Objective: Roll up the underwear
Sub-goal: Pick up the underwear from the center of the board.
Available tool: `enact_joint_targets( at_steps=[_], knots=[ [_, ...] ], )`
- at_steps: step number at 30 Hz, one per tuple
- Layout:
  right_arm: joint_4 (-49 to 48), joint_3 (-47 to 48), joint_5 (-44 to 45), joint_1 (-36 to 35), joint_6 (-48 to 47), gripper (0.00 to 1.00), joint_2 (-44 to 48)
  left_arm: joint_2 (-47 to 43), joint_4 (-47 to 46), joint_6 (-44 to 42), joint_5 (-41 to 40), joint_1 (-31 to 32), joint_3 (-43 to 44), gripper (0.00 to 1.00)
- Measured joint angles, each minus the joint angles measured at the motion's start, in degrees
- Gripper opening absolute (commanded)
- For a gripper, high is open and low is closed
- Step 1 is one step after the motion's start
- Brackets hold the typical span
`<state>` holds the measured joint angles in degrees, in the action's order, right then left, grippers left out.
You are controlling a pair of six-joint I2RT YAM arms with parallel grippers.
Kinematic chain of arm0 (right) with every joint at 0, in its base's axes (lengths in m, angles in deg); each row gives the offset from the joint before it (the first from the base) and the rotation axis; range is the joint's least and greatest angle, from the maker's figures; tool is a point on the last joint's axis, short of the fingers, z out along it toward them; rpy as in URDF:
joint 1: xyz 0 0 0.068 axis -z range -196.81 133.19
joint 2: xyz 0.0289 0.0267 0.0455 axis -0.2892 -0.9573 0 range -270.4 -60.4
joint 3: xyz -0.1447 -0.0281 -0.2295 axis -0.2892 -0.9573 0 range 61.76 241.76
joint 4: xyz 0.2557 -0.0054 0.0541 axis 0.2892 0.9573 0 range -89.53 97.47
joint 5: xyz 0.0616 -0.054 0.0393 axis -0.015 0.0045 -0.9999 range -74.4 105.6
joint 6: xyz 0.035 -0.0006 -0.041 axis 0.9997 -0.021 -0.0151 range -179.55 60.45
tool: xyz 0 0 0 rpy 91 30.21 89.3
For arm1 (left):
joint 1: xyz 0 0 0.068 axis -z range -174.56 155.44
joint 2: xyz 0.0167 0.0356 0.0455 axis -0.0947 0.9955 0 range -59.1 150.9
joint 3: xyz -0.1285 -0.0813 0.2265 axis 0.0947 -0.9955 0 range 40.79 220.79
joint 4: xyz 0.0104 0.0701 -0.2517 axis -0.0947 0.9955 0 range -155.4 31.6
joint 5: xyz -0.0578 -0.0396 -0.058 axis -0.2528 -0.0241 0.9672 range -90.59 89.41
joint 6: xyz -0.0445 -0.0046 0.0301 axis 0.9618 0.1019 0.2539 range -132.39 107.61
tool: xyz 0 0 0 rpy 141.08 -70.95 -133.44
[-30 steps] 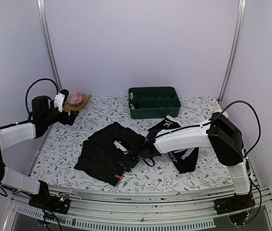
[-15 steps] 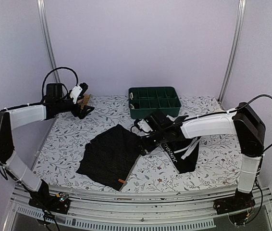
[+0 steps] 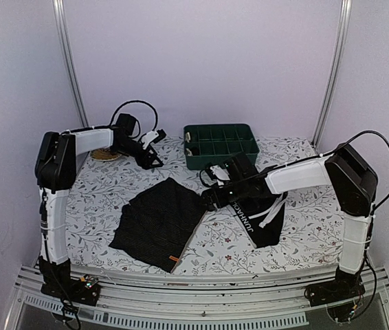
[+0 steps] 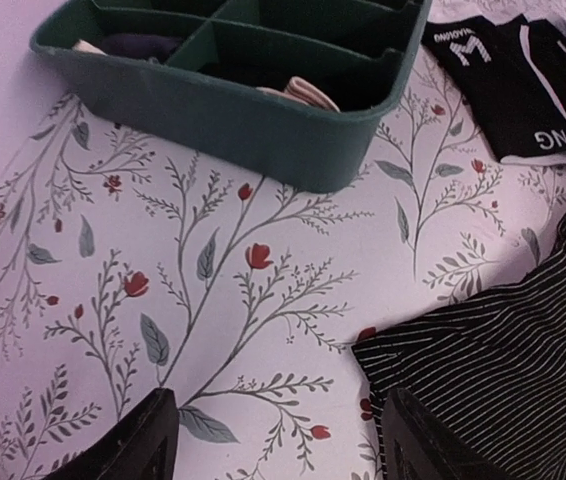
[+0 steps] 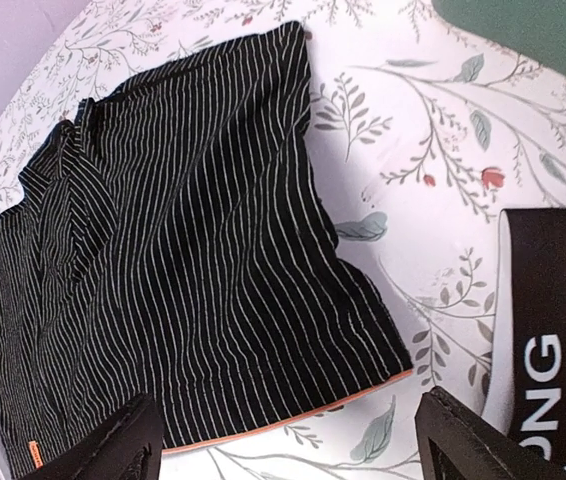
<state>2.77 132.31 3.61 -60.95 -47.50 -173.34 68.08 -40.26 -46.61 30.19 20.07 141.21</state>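
A black pinstriped underwear with an orange tag lies spread flat at the front middle; it also shows in the right wrist view and the left wrist view. A second black underwear with white lettering lies to its right, partly under the right arm; its waistband shows in the right wrist view and it shows in the left wrist view. My right gripper is open and empty above the pinstriped one's orange-edged hem. My left gripper is open and empty over the floral cloth.
A green divided tray with rolled items stands at the back middle, just beyond the left gripper. A woven basket sits at the back left. The floral cloth covers the table.
The left arm has swung from the far left toward the back middle, near the tray. The right gripper has moved off the pinstriped underwear, back and to the right, leaving it flatter.
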Motion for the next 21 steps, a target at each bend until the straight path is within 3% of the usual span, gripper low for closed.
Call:
enact_joint_targets(
  at_steps=[13,21],
  knots=[
    [-0.8,0.0,-3.4,0.3,2.4,0.81,-3.8,7.0,13.2,-7.4,-1.2,4.9,10.1,0.73],
    [-1.7,0.4,-3.5,0.5,2.5,0.80,-5.0,14.1,20.0,-9.7,-1.2,5.4,19.6,0.66]
  ],
)
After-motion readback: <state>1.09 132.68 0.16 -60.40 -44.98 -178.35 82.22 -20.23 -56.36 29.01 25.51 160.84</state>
